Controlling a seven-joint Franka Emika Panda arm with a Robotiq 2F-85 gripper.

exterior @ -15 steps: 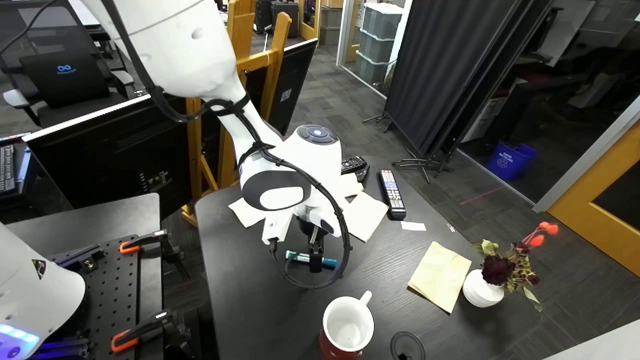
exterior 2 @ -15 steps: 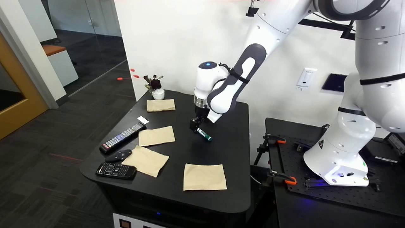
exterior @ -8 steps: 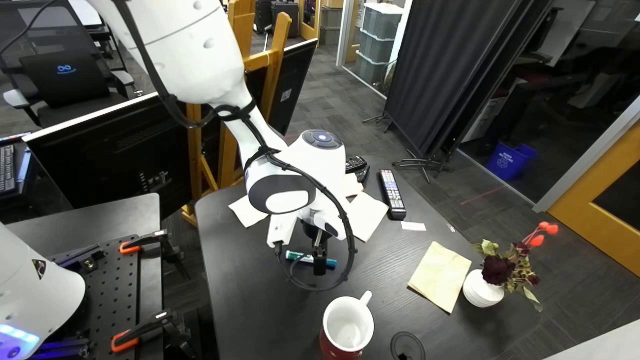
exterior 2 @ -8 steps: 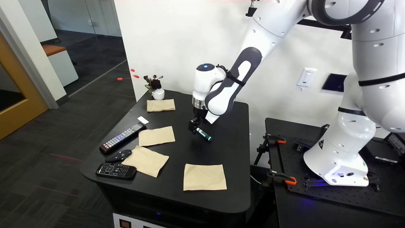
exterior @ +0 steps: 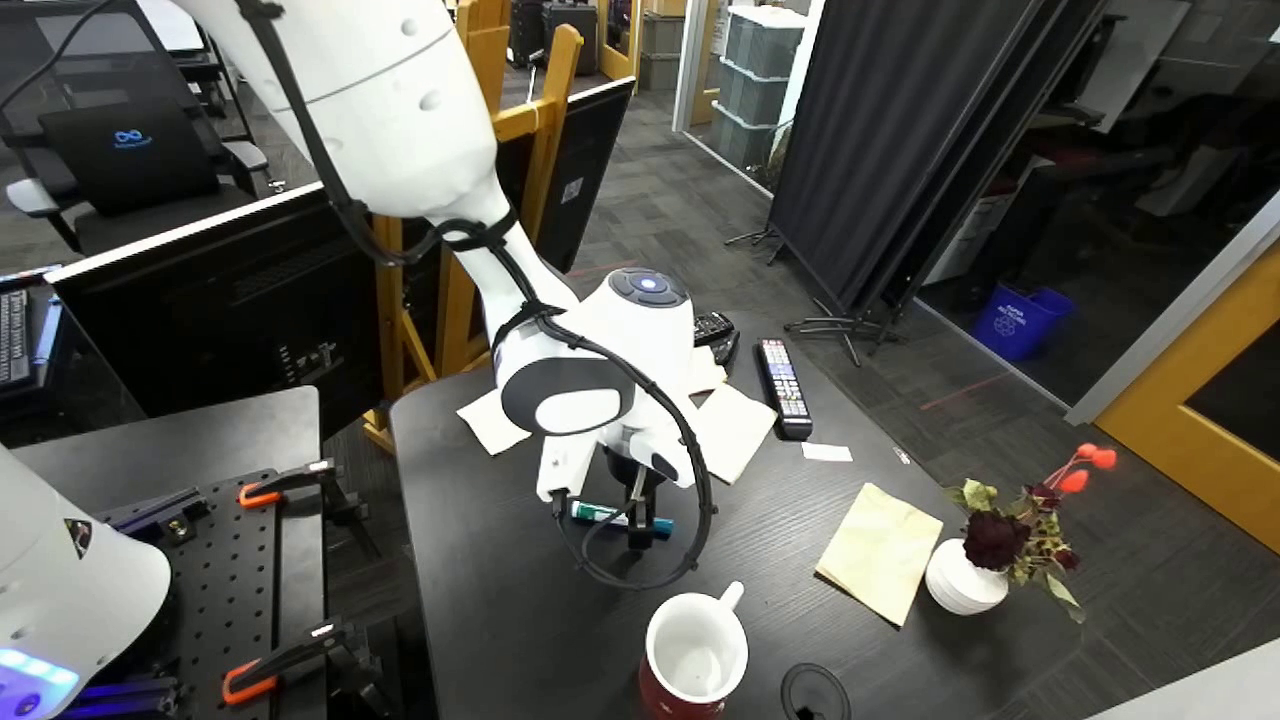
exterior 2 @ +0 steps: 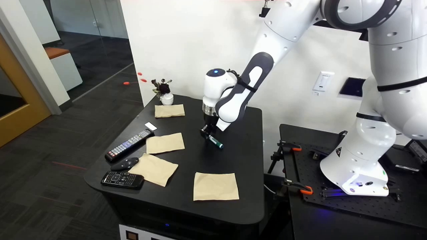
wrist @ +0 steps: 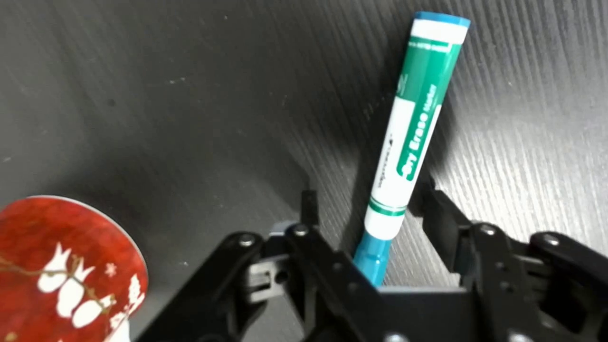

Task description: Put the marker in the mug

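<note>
The marker lies on the dark table, white and green with a blue cap, in both exterior views (exterior: 592, 512) (exterior 2: 216, 142) and the wrist view (wrist: 411, 137). My gripper (wrist: 374, 213) is open, with one finger on each side of the marker near its blue cap and gaps on both sides. The gripper also shows low over the marker in both exterior views (exterior: 640, 525) (exterior 2: 204, 132). The mug (exterior: 697, 650), red outside and white inside, stands upright near the marker. Its red flowered side shows in the wrist view (wrist: 71, 270). The arm hides it in an exterior view.
Several tan napkins (exterior 2: 216, 186) and black remotes (exterior 2: 129, 145) lie on the table (exterior 2: 243, 166). A white pot with flowers (exterior: 965, 578) stands at one edge. A black ring-shaped thing (exterior: 815, 690) is near the mug. A wall (exterior 2: 186, 50) stands behind the table in an exterior view.
The arm has come down and shifted slightly, bringing the gripper lower around the cap end of the marker. The marker and mug have not moved.
</note>
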